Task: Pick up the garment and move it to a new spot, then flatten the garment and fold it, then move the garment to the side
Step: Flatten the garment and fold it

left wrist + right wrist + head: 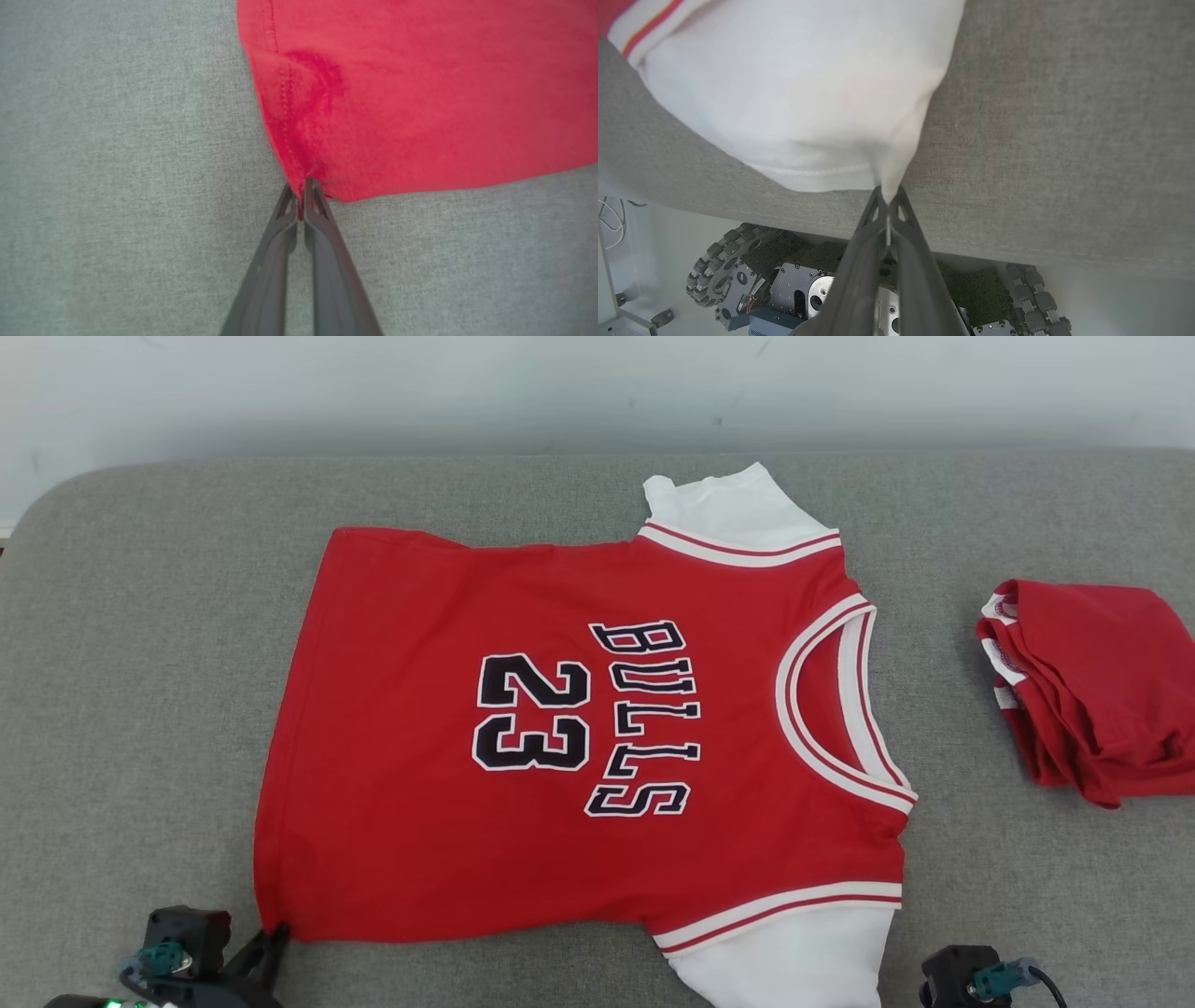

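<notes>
Between the closed fingertips of the left gripper the hem corner of the red garment is pinched; its white sleeve is clenched by the right gripper. Ahead of both it is spread flat on the grey cushion. Only little cloth is held, so a corner could be lost if pulled fast, spoiling the fold. Just behind the right fingers the cushion edge is found; free room is left ahead; a folded red pile lies well to the right.

Grey fabric surface, pale wall.
Folded red cloth pile lies at surface's right side.
</notes>
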`<state>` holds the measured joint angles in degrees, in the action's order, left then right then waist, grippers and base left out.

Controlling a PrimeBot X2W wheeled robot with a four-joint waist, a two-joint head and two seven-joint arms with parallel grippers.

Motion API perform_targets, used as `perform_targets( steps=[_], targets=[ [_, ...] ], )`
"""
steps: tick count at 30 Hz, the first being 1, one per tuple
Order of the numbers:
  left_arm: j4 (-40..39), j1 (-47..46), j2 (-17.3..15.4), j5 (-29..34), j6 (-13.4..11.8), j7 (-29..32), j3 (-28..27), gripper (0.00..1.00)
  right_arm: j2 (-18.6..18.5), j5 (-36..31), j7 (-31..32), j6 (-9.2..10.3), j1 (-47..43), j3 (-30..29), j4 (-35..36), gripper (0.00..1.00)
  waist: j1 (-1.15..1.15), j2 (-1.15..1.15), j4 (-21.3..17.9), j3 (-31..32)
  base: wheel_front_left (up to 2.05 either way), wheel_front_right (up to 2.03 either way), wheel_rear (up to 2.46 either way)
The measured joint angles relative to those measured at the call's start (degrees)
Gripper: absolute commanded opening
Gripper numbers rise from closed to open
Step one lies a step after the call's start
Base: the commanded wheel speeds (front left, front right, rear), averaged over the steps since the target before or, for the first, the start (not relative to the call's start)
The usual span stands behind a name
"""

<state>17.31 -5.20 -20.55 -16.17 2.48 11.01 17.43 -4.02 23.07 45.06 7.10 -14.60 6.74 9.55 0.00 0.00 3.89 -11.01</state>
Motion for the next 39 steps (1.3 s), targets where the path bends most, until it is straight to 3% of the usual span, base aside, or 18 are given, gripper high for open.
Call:
perform_targets(
  steps=[10, 23, 39],
  targets=[
    [-2.0, -0.04, 0.59, -0.55, -0.46, -2.05, -1.35, 0.0, 0.05, 0.35, -0.76, 0.01, 0.0, -1.47, 3.89, 0.0, 0.0, 0.0, 0.2, -0.11, 0.0, 0.0, 0.0],
    [-8.51, 0.41, 0.27, -0.56, -2.57, -2.99, -2.41, 0.0, -0.24, 8.1, -1.33, -1.59, -0.4, -6.47, 14.75, 0.0, 0.0, 0.0, 0.43, 0.87, 0.0, 0.0, 0.0],
    [-15.01, 4.32, 0.15, -2.02, -4.48, -1.71, -3.77, 0.0, 0.15, 12.59, -2.03, -1.81, -0.69, -10.01, 20.24, 0.0, 0.0, 0.0, 0.65, 1.39, 0.0, 0.0, 0.0]
  ],
)
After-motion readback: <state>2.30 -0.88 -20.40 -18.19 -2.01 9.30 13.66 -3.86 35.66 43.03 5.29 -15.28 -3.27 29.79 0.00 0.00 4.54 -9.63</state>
